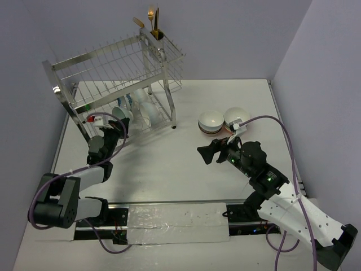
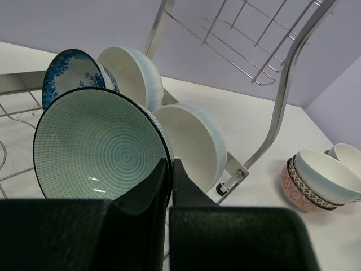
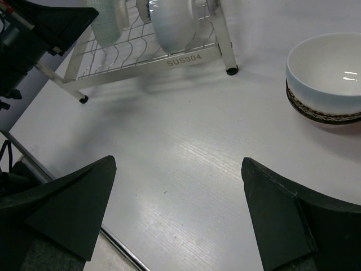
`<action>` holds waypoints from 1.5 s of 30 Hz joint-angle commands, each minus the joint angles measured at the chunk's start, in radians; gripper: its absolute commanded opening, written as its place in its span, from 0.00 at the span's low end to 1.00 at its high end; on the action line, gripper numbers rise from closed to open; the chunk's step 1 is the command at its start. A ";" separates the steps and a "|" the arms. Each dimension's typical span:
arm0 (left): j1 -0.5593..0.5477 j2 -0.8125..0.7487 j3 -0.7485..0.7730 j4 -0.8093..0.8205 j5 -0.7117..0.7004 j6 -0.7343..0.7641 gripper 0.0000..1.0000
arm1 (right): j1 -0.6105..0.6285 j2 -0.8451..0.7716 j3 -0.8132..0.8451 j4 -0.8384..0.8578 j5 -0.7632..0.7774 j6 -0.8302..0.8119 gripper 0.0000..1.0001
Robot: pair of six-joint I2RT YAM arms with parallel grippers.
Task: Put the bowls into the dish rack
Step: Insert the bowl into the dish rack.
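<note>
Standing on edge in the lower tier of the silver wire dish rack (image 1: 93, 53) are three round ceramic bowls (image 2: 132, 73), two white, one blue-flowered. The left gripper (image 2: 169, 169) clamps a fourth, teal-ringed bowl (image 2: 96, 147) beside them. Two white-topped bowl stacks (image 1: 210, 119) sit on the table (image 1: 169, 164) near the spread-open right gripper (image 3: 177, 164).

White table (image 1: 186, 169) bounded by lavender walls (image 1: 237, 39) at 9, 12 and 3 o'clock, corner seen toward 1 o'clock, surface evenly lit, soft shadows cast
</note>
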 commanded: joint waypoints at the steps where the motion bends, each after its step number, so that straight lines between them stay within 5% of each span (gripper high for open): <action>1: 0.025 0.044 0.052 0.262 0.067 -0.034 0.00 | -0.004 -0.032 -0.010 0.054 -0.019 0.008 1.00; 22: 0.105 0.393 0.162 0.761 0.024 -0.157 0.00 | 0.045 -0.056 -0.036 0.064 0.004 -0.017 1.00; 45: 0.105 0.377 0.222 0.720 -0.061 -0.057 0.00 | 0.076 -0.024 -0.045 0.084 0.010 -0.037 0.99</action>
